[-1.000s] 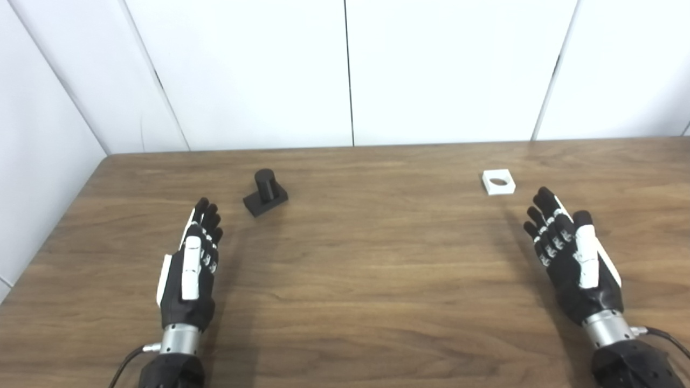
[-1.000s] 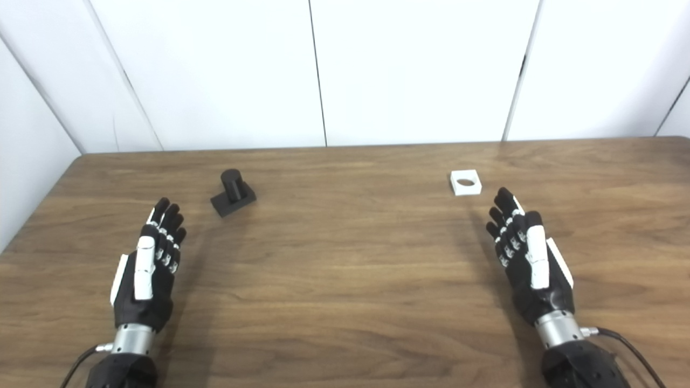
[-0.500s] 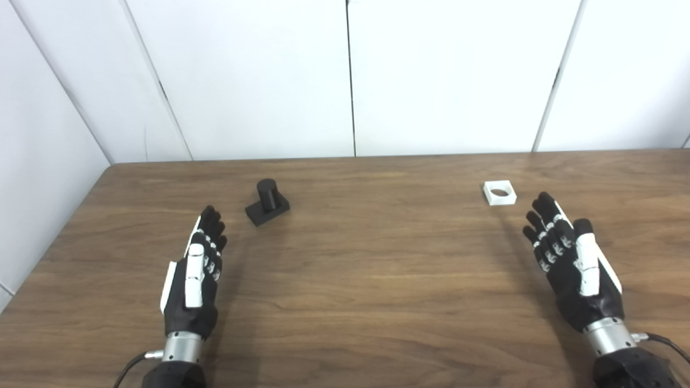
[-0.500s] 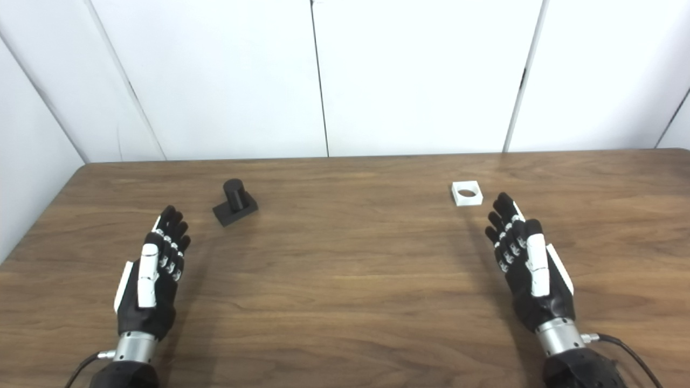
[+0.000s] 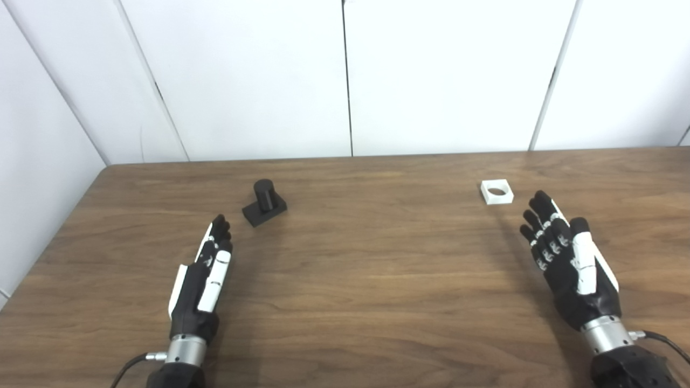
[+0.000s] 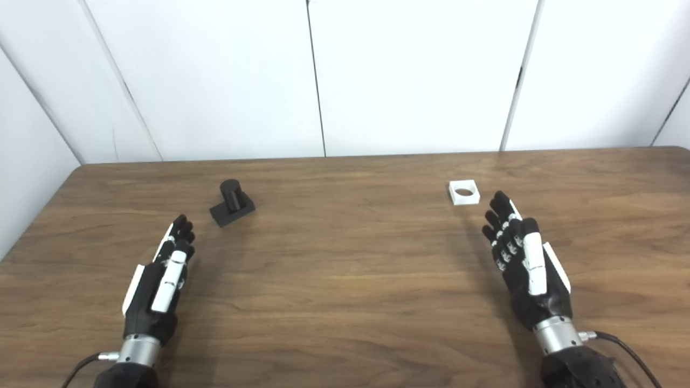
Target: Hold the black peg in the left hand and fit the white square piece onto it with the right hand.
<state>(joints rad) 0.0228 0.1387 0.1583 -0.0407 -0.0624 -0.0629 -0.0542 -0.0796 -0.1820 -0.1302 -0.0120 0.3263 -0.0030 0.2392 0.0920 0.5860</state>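
Since a second ago the left hand (image 5: 200,285) has shifted a little right and down the frame and rolled, so its fingers now stack edge-on and look narrower; the right hand (image 5: 566,264) has hardly changed against the square beside it. Part of the overall shift is the camera's — the whole scene sits slightly lower in the frame than before.

At lower left, the left hand hovers over the table (image 5: 366,280) with fingers stretched straight and close together, thumb laid alongside, holding nothing. Its fingertips point up and to the right, toward the peg, but stop short of it with bare wood between.

Left of centre, the peg stands upright on its flat black base, free on the table and untouched — a short dark cylinder on a base turned at an angle to the table's edge.

Toward the upper right, the white square (image 5: 496,192) lies flat on the wood, its round hole facing up, well apart from the peg.

At lower right, the right hand is spread, palm turned inward, fingers slightly fanned and empty. Its fingertips lie just below and to the right of the square, near it but not touching. A thin cable (image 5: 666,340) trails from its wrist toward the right edge.
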